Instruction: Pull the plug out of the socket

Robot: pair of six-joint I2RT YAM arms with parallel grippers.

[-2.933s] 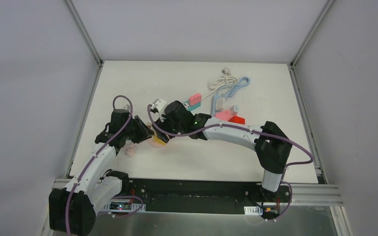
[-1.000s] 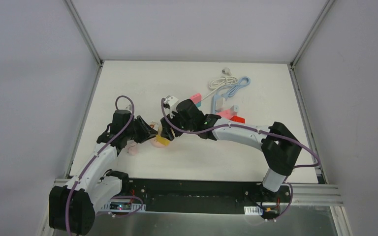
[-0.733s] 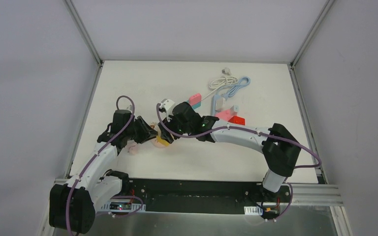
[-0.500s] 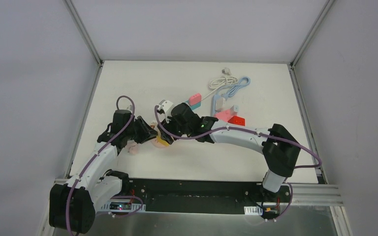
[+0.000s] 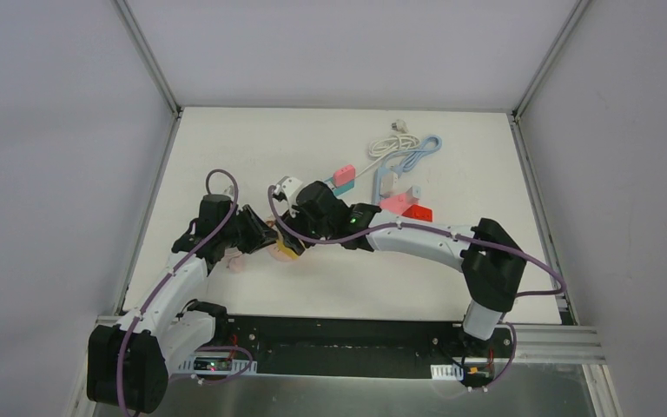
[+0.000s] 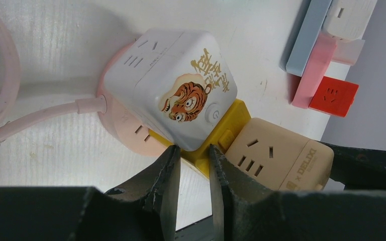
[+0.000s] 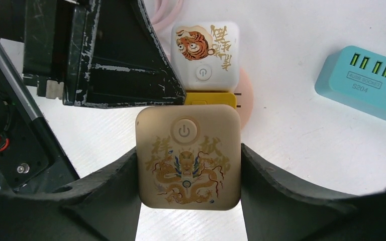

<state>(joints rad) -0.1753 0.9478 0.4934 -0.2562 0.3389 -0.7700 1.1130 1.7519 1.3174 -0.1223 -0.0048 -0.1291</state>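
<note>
Gripping the beige cube in the jaws of the right gripper, one finger flat on each flank, dragon face up. Showing the left gripper with jaws almost together, tips at the seam between the yellow plug and the white tiger cube; cannot tell whether pinching a thin yellow edge or merely bracing there. Sits near-left on the table, all of it, between the two grippers: yellow plug joined to the beige cube and pushed against the side of the white tiger cube, itself resting on a round pink base with a pink cord trailing left. Well apart, toward the far right: a teal power strip and a red block.

Looks not yet parted. To do it well: hold the white tiger cube still with the left tips, low and firm, so as not to drag the whole stack. Pull with the right in one straight line away from the socket face, along the prongs. Avoid twisting or lifting, likely to jam the prongs or tip the pink base. Keep the squeeze steady; probably slippery, those smooth flanks.

Against a second ago: right wrist swung back slightly leftward, toward the left gripper; left arm much unchanged; plug and socket joined then as now.
</note>
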